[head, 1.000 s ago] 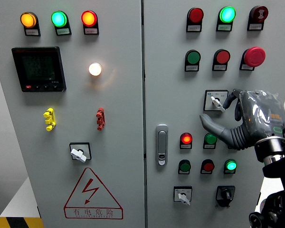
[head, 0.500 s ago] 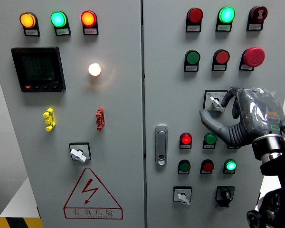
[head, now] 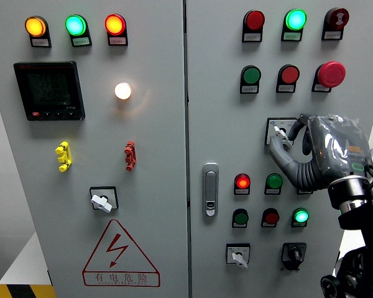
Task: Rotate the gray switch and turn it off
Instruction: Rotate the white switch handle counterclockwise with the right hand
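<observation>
Right hand (head: 311,152) pinches the gray switch (head: 280,132) at right-centre frame, thumb under, fingers over; twist steadily without slipping.

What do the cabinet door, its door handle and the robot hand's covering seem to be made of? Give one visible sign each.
Cabinet door: probably painted sheet metal, matt light grey, flat and even.
Door handle: looks like chromed metal, with bright reflections.
Right hand: dark ribbed fingers, likely rubber or plastic, under a clear, glossy, wrinkled film.
</observation>
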Controlling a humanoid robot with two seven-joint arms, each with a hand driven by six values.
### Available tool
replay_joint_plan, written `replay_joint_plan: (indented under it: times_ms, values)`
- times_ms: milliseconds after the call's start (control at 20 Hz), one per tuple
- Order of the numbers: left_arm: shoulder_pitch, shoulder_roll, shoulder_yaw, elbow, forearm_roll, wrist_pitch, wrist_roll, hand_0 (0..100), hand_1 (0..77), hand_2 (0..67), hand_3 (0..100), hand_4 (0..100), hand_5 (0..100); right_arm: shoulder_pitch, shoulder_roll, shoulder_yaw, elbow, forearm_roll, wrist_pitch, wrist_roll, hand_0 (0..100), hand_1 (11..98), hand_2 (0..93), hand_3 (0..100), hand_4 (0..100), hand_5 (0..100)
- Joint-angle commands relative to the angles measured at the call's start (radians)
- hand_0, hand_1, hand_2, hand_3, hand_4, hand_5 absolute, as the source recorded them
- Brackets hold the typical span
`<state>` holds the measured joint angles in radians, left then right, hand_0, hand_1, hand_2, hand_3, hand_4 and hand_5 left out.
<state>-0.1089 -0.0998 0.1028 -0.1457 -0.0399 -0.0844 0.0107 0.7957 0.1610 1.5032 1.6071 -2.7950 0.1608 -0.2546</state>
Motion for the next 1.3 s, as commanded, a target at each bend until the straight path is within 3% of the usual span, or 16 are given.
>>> replay_joint_plan:
  times_ms: [0,700,1250]
  values:
    - [0.000,0.000,0.000,0.000,0.000,0.000,0.000,34,0.0,12.3,22,12,12,0.002,0.0001,-0.003,-0.003,-0.001,0.002,-0.018,58,31.4,64.1,90,100,97]
    - [0.000,0.000,0.000,0.000,0.000,0.000,0.000,34,0.0,12.3,22,12,12,0.017,0.0001,-0.029,-0.018,-0.006,0.002,-0.038,64,31.4,63.9,90,100,97]
    - [0.000,0.000,0.000,0.000,0.000,0.000,0.000,34,0.0,12.3,22,12,12,0.016,0.0001,-0.041,-0.016,-0.006,0.000,-0.075,68,35.7,66.6,90,100,97]
